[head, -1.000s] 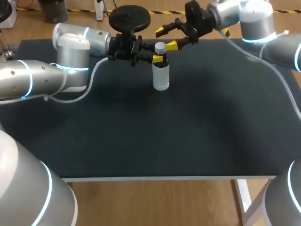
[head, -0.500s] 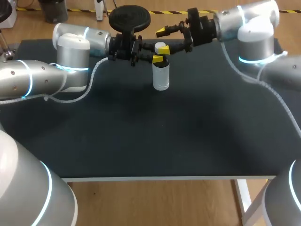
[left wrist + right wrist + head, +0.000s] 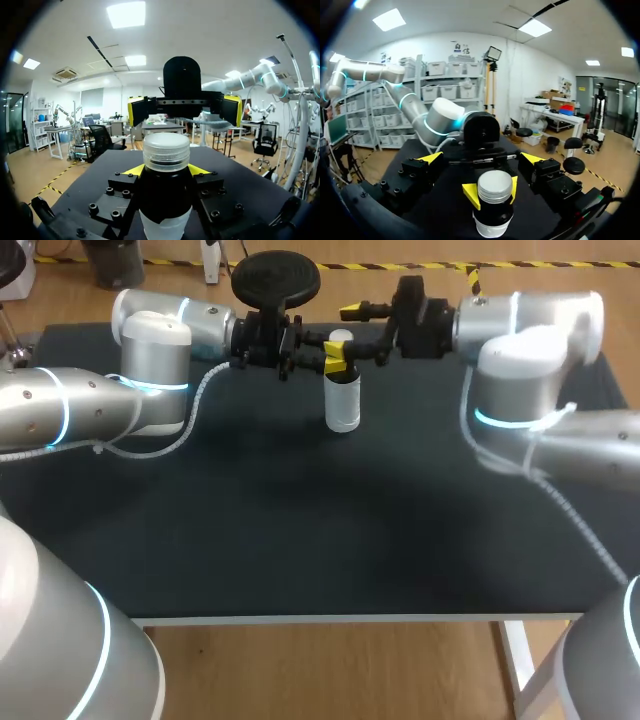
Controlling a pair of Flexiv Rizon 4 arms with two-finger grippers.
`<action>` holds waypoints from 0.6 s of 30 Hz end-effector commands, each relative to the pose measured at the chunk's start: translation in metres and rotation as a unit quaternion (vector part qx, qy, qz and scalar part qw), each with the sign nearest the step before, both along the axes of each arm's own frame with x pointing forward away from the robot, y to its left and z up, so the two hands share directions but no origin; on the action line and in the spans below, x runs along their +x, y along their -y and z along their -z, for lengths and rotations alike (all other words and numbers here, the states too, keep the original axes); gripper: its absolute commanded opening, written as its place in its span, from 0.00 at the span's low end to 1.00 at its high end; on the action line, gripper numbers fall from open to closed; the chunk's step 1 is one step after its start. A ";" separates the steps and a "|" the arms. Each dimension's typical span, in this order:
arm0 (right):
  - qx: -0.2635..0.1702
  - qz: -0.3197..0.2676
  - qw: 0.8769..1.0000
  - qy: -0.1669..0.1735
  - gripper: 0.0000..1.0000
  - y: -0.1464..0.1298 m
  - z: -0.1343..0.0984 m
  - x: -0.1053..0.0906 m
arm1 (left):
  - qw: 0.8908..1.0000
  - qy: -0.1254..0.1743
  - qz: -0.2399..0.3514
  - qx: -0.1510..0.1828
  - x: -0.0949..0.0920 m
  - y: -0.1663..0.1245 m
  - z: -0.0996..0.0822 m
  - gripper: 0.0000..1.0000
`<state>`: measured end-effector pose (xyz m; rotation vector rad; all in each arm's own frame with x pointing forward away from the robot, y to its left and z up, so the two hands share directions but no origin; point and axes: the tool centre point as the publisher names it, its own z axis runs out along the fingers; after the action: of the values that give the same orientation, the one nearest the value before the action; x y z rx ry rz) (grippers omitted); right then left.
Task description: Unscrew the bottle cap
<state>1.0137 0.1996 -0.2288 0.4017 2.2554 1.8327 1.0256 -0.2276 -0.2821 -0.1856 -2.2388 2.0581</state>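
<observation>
dark surface, bottle upright at its far middle, left jaws clamped on it under the cap. right jaws stand wide open near the cap; i'd centre them, close squarely, then twist.

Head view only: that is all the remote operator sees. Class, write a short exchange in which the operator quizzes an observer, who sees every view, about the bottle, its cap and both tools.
Operator: Is the left tool clamping the bottle?
Observer: Yes. The right wrist view shows its yellow tips pressing both sides, just under the cap.
Operator: Is the right tool touching the cap?
Observer: No. In its own view its fingers stand open, with a gap either side of the cap.
</observation>
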 end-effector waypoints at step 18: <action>0.010 0.212 0.977 0.032 1.00 0.005 0.014 0.006 | 1.000 -0.001 0.003 0.000 0.002 0.000 0.000 0.00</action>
<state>1.0201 0.1926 -0.2381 0.7000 1.9931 1.6616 1.0256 -0.2276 -0.2821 -0.1856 -2.2388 2.0581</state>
